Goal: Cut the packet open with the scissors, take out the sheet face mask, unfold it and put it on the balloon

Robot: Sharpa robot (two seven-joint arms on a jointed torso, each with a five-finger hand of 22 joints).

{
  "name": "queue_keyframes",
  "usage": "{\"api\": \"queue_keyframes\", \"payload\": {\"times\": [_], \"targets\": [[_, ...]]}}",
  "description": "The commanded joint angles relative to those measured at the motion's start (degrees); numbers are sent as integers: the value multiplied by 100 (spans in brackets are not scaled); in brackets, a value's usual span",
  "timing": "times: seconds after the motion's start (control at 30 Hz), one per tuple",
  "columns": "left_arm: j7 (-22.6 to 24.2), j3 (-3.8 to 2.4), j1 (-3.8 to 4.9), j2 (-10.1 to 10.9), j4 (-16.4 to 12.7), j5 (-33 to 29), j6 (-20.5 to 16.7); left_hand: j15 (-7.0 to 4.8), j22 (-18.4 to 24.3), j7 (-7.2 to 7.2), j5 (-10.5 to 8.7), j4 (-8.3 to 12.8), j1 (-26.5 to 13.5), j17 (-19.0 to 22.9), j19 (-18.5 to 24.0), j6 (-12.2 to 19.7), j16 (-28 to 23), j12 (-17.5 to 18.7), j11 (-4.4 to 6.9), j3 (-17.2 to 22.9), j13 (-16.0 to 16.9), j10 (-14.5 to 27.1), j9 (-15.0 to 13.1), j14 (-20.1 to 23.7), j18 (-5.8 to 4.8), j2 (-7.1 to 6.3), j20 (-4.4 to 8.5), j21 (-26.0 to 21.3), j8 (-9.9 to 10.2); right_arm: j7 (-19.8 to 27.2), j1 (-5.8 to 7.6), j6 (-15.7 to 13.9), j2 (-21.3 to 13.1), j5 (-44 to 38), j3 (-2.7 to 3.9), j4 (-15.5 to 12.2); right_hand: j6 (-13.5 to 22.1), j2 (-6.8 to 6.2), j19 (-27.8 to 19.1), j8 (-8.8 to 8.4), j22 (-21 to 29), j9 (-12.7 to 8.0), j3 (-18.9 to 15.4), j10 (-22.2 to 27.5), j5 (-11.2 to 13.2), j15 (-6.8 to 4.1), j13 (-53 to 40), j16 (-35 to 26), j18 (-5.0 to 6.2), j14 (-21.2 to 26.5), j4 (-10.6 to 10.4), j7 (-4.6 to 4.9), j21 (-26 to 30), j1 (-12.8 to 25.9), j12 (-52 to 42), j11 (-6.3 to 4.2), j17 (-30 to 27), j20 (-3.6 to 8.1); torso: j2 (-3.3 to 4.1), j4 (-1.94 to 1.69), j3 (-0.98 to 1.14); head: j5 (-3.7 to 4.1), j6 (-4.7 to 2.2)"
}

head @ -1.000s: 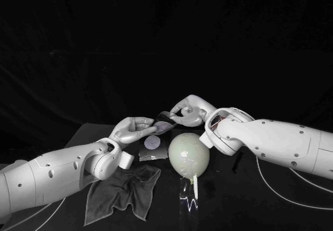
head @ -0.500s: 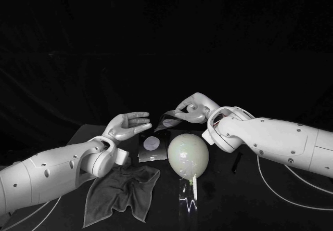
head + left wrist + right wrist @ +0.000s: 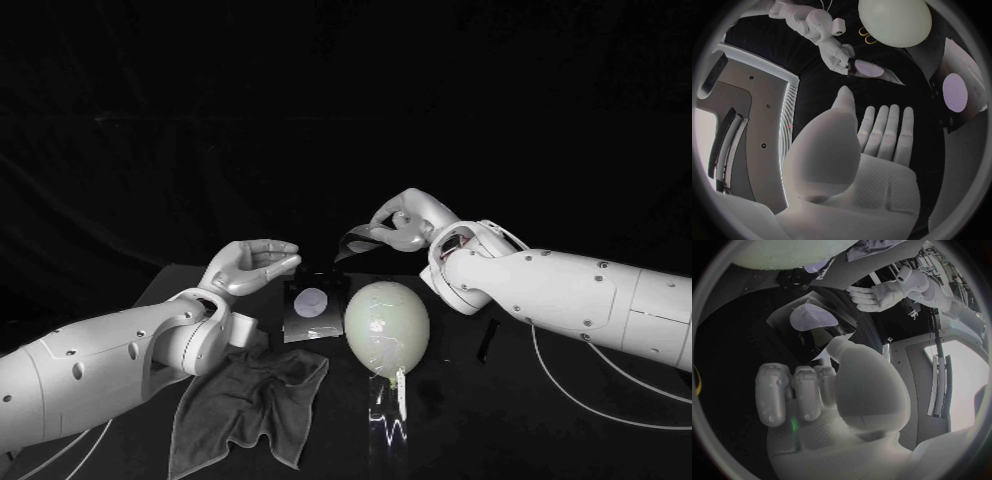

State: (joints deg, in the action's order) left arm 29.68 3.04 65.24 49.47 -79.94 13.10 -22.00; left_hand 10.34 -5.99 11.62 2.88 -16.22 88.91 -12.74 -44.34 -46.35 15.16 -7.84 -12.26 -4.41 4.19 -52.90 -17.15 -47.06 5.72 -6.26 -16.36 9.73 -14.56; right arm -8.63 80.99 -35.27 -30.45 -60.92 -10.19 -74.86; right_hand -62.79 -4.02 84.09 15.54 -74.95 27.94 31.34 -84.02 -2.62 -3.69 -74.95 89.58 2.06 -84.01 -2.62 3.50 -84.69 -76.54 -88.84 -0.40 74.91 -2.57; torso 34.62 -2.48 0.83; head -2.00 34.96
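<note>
While the pale balloon (image 3: 387, 320) rests on the black table (image 3: 490, 430), the right hand (image 3: 404, 225) hovers just behind it, pinching a dark packet (image 3: 351, 244) with a pale oval mark, seemingly between thumb and fingers. Left of the balloon, the left hand (image 3: 248, 266) hangs empty, fingers loosely apart. A flat oval-marked sheet (image 3: 313, 312) lies just beside the balloon, and a grey cloth (image 3: 253, 400) lies nearer the robot.

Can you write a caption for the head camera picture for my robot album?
The right robot hand holds the packet near the balloon; the left robot hand is empty.
</note>
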Motion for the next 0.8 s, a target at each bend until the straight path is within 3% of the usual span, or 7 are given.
{"api": "queue_keyframes", "payload": {"times": [0.03, 0.17, 0.2, 0.27, 0.47, 0.6, 0.8], "targets": [[-269, -34, 136, -48, 10, 279, 42, -158, -56, 190, 0, -17, -116, -144, -256, -312, 330, -208, 156, -72, 54, -409, -42, -329, 202, 173, 29, 149, -168, -11, -4, -81, 20, -1003, 4, -14, -17, -18, 344, 311, -1355, 425, 29, -559, -17, -57, -1436, 42, -92, -599, 7, -25, -55, 43, -35, -58, 1508, 41, 2, 5, -5, 9, -15], [-645, -45, 421, -150, 151, 765, 341, -307, -119, 69, -13, -32, -345, -314, -523, -533, 707, -304, 298, -234, 62, -726, -38, -658, 374, 314, 38, 317, -254, 46, -9, 96, 41, -1733, 4, -52, -15, -32, 374, 325, -1373, 434, 40, -573, -18, -58, -1460, 42, -106, -599, 20, -28, -113, 52, -64, -60, 1509, 42, 0, 8, 1, 12, -16], [-805, -47, 572, -216, 236, 1042, 457, -324, -127, 62, -12, -34, -444, -350, -558, -564, 780, -296, 307, -299, 53, -764, -28, -681, 404, 345, 30, 343, -258, 56, -11, 181, 52, -2009, 4, -65, -16, -36, 385, 330, -1380, 438, 44, -576, -17, -58, -1465, 42, -111, -599, 24, -29, -136, 57, -69, -61, 1509, 43, -1, 6, 3, 14, -20], [-979, -49, 731, -291, 331, 1356, 568, -374, -159, 36, -13, -34, -568, -464, -668, -593, 1014, -252, 336, -431, 24, -806, 2, -801, 461, 408, 33, 426, -245, 55, -14, 275, 65, -2301, 3, -81, -15, -45, 393, 338, -1385, 443, 49, -579, -17, -58, -1471, 42, -115, -599, 30, -30, -151, 63, -76, -62, 1509, 44, 1, 10, 2, 16, -21], [-1408, -52, 1207, -548, 574, 2264, 827, -464, -249, 3, -12, -44, -778, -778, -896, -621, 1611, -178, 372, -644, -7, -864, 53, -1006, 477, 469, 113, 631, -220, -58, -25, 572, 105, -3115, -2, -128, -16, -56, 402, 349, -1391, 449, 56, -586, -18, -58, -1484, 42, -119, -599, 35, -32, -169, 75, -91, -64, 1509, 44, 7, 18, 2, 25, -34], [-1668, -53, 1398, -688, 610, 2920, 987, -564, -390, -49, -4, -59, -891, -1177, -1182, -665, 2355, -147, 428, -643, -5, -919, 73, -1273, 486, 363, 255, 912, -234, -162, -42, 713, 136, -3432, -7, -129, -16, -67, 410, 359, -1396, 455, 62, -590, -18, -57, -1491, 42, -123, -599, 41, -34, -184, 85, -99, -65, 1509, 45, 3, 10, 6, 22, -23], [-2183, -52, 1516, -891, 581, 3823, 1350, -658, -728, -128, -8, -84, -1267, -1903, -1425, -726, 3687, -134, 508, -229, 18, -1032, 100, -1247, 461, -138, 505, 1487, -283, -278, -67, 816, 172, -3623, -10, -141, -16, -71, 413, 363, -1397, 458, 64, -592, -18, -57, -1494, 42, -124, -599, 43, -35, -189, 90, -103, -66, 1509, 45, 1, 14, 1, 25, -8]]}}
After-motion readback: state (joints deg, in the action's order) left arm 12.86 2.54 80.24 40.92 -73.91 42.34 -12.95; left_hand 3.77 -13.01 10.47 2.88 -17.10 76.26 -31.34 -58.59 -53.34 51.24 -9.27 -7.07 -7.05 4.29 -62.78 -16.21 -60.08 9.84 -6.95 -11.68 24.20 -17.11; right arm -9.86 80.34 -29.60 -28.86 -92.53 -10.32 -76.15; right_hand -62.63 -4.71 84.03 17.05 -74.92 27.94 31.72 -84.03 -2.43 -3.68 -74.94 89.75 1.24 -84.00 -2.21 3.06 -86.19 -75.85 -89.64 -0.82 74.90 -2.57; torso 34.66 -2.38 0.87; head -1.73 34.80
